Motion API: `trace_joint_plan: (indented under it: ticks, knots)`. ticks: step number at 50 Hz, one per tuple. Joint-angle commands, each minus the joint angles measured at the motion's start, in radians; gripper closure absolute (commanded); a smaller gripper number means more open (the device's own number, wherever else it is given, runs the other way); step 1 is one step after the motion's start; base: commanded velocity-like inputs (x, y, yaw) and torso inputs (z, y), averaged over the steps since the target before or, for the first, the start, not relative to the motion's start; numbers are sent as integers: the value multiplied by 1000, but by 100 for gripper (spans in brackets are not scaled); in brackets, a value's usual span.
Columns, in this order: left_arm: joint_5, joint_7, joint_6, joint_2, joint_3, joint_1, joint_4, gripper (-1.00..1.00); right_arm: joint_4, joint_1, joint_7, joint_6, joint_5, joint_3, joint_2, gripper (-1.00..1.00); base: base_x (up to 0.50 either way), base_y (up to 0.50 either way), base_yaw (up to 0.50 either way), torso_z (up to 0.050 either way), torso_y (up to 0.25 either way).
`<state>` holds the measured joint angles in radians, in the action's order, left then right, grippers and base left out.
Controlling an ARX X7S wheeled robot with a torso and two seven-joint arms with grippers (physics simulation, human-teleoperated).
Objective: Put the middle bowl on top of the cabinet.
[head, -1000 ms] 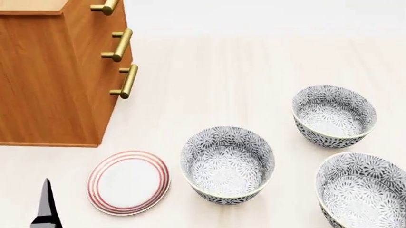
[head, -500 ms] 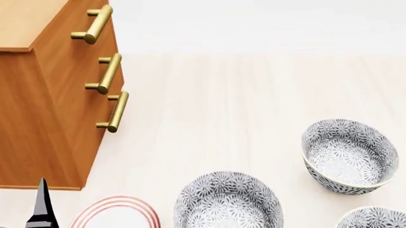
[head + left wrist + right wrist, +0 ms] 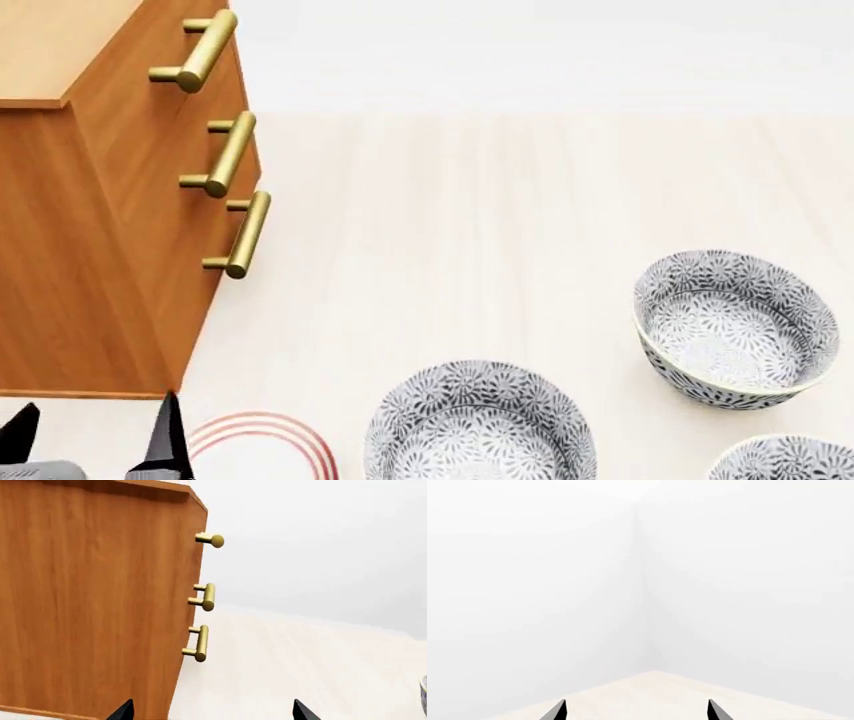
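Middle bowl (image 3: 481, 425) upright on the pale wood surface (image 3: 507, 220), cut off by the near edge of the head view, just beside the red-ringed plate (image 3: 267, 440), apart from the far right bowl (image 3: 737, 328) and the third bowl (image 3: 787, 462), with the cabinet (image 3: 94, 250) beyond the plate. Probably glazed ceramic (so stiff, weighty, slick, chippable): best pinched across the rim wall, one finger inside and one outside. Left gripper (image 3: 94, 445) spread wide and empty by the cabinet's foot; right gripper (image 3: 635, 712) likewise wide, facing bare wall.
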<state>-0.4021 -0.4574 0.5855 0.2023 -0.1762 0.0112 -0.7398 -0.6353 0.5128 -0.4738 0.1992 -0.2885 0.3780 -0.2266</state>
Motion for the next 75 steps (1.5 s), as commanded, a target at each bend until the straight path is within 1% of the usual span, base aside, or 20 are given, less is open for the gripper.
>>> trace_joint_plan:
  ticks: [1,6,12,27,44,60,75]
  knots:
    - [-166,-45,229,-97,-27,-103,-140,-100,24,1,26,23,12,34,13,-100,0,0,0,0,0]
    - [-306,-52,291,-152,10,-133,-102,-100,24,9,27,33,7,40,13,-100,0,0,0,0,0]
    - [-345,-77,284,-174,-1,-145,-48,-100,32,12,31,43,3,42,9,-100,0,0,0,0,0]
    - [-374,-88,199,-167,-77,-131,49,-100,38,21,35,54,-5,49,2,-100,0,0,0,0,0]
    - [-507,-111,206,-153,-78,-168,117,-100,28,19,27,44,5,40,-4,-100,0,0,0,0,0]
    - [-541,-119,181,-140,-102,-184,162,-100,30,28,28,61,0,46,-6,-100,0,0,0,0,0]
    - [-645,-207,197,-160,-98,-241,183,-100,25,27,25,56,4,39,-11,-100,0,0,0,0,0]
